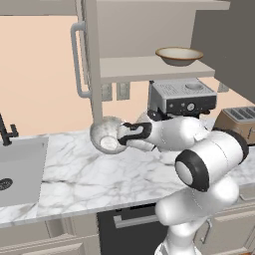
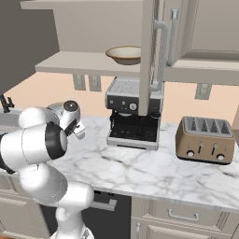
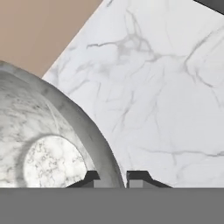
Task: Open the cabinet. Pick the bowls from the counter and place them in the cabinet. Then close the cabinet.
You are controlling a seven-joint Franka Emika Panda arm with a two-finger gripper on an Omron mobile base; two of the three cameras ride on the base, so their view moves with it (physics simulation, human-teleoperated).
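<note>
The grey-white marbled bowl [image 1: 106, 135] is tipped so that its inside faces the left base camera, just above the white marble counter [image 1: 94, 174]. My gripper [image 1: 121, 134] is shut on its rim from the right. In the hand view the bowl [image 3: 48, 144] curves up on the left, and its rim runs down between the fingertips of my gripper [image 3: 114, 178]. The cabinet [image 1: 149, 67] stands open above, its left door [image 1: 90, 55] swung out. The tan bowl [image 1: 179, 56] rests on the cabinet's lower shelf [image 2: 84, 63], where the right base view also shows that bowl [image 2: 125, 54].
A steel coffee machine [image 1: 182, 97] stands under the cabinet behind my arm, with a bronze toaster [image 2: 204, 139] to its right. The sink [image 1: 20, 169] and a black tap lie at the counter's left end. The open door's edge [image 2: 147, 51] hangs over the coffee machine.
</note>
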